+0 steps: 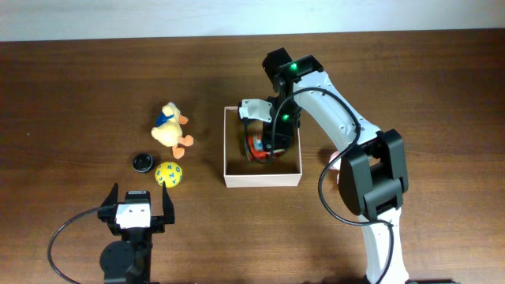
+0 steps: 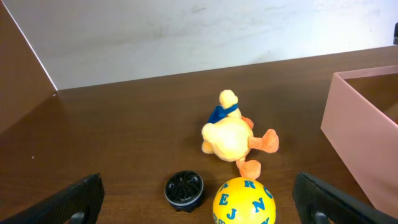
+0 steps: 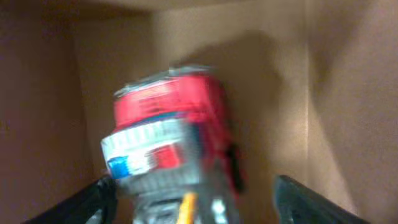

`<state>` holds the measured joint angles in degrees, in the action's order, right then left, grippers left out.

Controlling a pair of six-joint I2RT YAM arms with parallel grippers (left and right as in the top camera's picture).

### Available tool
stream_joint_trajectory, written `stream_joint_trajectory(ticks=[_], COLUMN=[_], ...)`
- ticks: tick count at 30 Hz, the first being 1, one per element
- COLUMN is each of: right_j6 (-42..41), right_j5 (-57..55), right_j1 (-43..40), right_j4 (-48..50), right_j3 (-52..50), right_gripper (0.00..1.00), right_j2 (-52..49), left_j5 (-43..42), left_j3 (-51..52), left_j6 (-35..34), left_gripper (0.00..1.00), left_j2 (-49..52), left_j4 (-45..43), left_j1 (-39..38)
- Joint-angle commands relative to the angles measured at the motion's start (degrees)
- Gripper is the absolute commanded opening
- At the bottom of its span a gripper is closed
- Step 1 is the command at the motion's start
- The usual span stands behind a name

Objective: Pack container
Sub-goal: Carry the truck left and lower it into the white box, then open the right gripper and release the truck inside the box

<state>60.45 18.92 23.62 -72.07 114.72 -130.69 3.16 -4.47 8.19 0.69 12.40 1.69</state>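
Across a dark wooden tabletop (image 1: 79, 79), the right arm (image 1: 339, 118) reaches down into the white-walled, brown-lined container (image 1: 263, 180) at centre. Its jaws are spread either side of a red and silver toy (image 3: 168, 124) lying inside, and the arm hides part of the box's floor from overhead. The left arm (image 1: 134, 217) sits at the near edge, jaws spread wide and empty; ahead of them, left of the container and apart from it, lie a yellow plush duck (image 1: 170, 126), a yellow lettered ball (image 1: 168, 173) just beside its feet and a small black round cap (image 1: 143, 162) beside the ball.
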Motion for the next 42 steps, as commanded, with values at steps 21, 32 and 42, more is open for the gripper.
stream_joint_trajectory(ticks=[21, 32, 42], right_j6=[-5.9, -5.9, -5.9], right_j5=[-0.2, 4.3, 8.2], right_j1=[0.0, 0.2, 3.9], right_j4=[-2.8, -12.5, -20.9], right_j3=[10.5, 14.1, 14.1], right_gripper=[0.74, 0.33, 0.16], right_j2=[-0.2, -0.2, -0.2], left_j5=[-0.7, -0.6, -0.7], left_j3=[0.7, 0.7, 0.7], left_j6=[1.1, 1.1, 1.1], left_gripper=[0.99, 0.99, 0.99], left_j2=[-0.4, -0.4, -0.4], left_j4=[-0.2, -0.2, -0.2], left_j1=[0.3, 0.3, 0.3])
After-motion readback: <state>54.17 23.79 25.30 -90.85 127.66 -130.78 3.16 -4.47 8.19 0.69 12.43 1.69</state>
